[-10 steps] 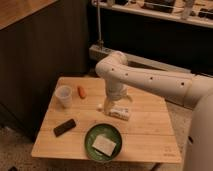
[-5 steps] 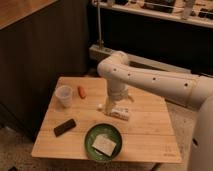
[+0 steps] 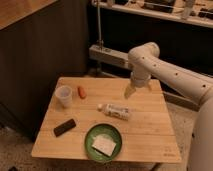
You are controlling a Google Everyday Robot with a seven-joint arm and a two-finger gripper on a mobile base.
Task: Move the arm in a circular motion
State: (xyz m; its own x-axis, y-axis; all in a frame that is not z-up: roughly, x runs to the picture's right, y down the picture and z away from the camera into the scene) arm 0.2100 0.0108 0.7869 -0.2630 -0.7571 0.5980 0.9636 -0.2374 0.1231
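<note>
Arm (image 3: 172, 76): glossy white, thick rounded tubes with a row of small dark dots. It enters from the right edge and runs up and left to a bulbous joint over the far right part of the tabletop (image 3: 150, 135). From that joint a short segment drops downward.

Tool (image 3: 129, 92): small pale tip at the end of the drop, pointing down at the boards in the far right quarter of the tabletop. Spread or pressed together: spread. Contact with the wood: cannot tell.

Tabletop: light wooden planks, seen at an angle.

- Bottle (image 3: 115, 110): white, lying on its side near the middle, just in front and to the left of the tool, apart from it.
- Cup (image 3: 63, 96): clear, upright, near the left edge.
- Orange item (image 3: 81, 92): small, elongated, just beside the cup on its right.
- Black block (image 3: 65, 127): flat, lying near the front left, well apart from the arm.
- Green dish (image 3: 103, 142): round, at the front edge, in front of the bottle.
- White pad (image 3: 104, 145): lies inside the green dish.

Background: dark wall panels behind the tabletop.
</note>
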